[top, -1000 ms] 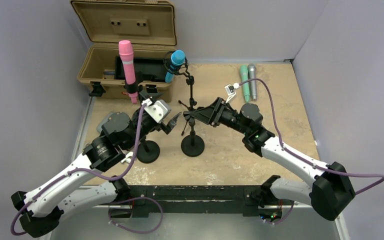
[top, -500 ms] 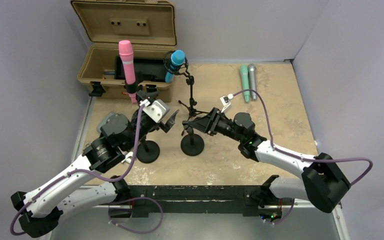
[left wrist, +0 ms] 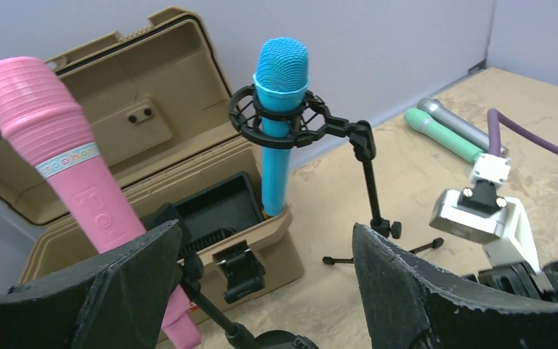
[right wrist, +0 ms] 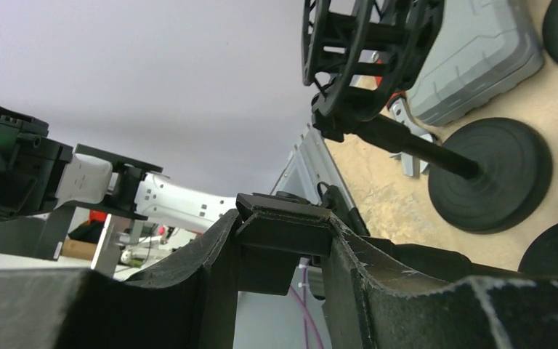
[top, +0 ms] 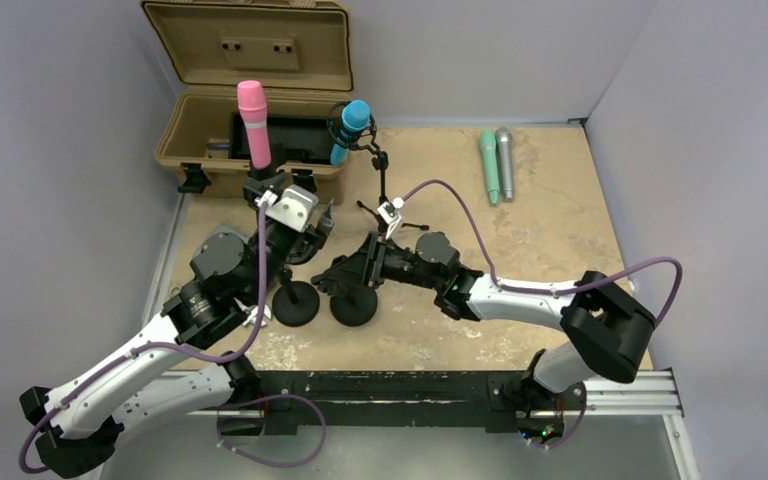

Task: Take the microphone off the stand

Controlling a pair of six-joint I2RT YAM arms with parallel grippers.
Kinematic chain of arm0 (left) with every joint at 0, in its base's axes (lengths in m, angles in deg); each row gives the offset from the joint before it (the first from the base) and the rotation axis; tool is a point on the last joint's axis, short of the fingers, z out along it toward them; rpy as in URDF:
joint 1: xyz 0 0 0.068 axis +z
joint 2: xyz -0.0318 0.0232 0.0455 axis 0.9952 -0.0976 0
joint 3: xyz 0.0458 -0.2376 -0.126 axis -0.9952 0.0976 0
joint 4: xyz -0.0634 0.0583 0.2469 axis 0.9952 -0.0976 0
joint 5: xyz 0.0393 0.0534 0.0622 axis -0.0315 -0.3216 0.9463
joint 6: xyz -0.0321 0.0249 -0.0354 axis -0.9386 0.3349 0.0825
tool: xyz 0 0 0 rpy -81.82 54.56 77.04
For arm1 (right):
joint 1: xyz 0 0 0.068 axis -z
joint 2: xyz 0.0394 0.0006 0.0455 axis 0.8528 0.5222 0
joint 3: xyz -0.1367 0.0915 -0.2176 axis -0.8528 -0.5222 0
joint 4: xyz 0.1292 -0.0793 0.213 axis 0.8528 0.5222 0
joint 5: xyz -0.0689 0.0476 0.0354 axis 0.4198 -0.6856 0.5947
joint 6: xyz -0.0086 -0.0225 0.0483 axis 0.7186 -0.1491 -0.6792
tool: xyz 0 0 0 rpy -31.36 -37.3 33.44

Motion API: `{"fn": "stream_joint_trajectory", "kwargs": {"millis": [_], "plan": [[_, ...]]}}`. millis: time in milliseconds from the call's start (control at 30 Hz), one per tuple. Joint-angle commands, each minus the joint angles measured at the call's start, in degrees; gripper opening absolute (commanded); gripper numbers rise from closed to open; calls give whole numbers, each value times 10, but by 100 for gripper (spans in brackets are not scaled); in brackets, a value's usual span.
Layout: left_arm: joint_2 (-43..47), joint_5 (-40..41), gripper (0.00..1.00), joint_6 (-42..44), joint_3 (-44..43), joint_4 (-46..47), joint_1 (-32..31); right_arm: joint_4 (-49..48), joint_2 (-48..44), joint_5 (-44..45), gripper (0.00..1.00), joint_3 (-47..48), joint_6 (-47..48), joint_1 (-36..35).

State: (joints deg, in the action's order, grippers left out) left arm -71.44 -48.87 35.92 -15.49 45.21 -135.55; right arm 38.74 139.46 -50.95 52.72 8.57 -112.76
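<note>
A pink microphone [top: 253,125] stands upright in a black stand with a round base [top: 296,303], in front of the case. My left gripper [top: 308,222] is open just right of its lower end. In the left wrist view the pink microphone [left wrist: 65,167] sits beside the left finger [left wrist: 116,291], and the gripper [left wrist: 261,229] holds nothing. My right gripper [top: 345,274] is shut on the top of a second, empty round-base stand [top: 354,305]. Its jaws [right wrist: 283,225] clamp a black block. A blue microphone [top: 352,128] hangs in a shock mount on a tripod stand [top: 385,195].
An open tan case [top: 250,100] stands at the back left. A green microphone [top: 489,165] and a grey microphone [top: 505,155] lie at the back right. The round bases of the two empty stands sit close together. The right arm's purple cable [top: 460,200] arcs over the middle.
My right arm has swung left and dragged the empty stand leftward until its base is beside the base of another empty stand. My left gripper has moved back toward the pink microphone.
</note>
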Motion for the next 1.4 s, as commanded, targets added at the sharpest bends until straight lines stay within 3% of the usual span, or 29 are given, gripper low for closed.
{"fn": "stream_joint_trajectory", "kwargs": {"millis": [0,667,767,867,967,1100,1367], "plan": [[6,62,85,12,-1,37,-3,-12,8,-5,21,22,-16,-11],[10,65,84,13,0,37,-3,-96,62,-45,29,45,-58,-11],[6,67,84,15,-2,36,-3,-90,60,-46,38,39,-47,-11],[5,67,84,15,-1,35,-3,-74,45,-29,54,25,-29,-9],[6,67,84,15,-1,35,-3,-25,20,-8,70,20,8,-3],[7,67,84,14,-1,35,-3,86,-33,48,84,22,73,9],[6,67,84,13,-2,33,-3,324,-120,212,89,89,218,24]]}}
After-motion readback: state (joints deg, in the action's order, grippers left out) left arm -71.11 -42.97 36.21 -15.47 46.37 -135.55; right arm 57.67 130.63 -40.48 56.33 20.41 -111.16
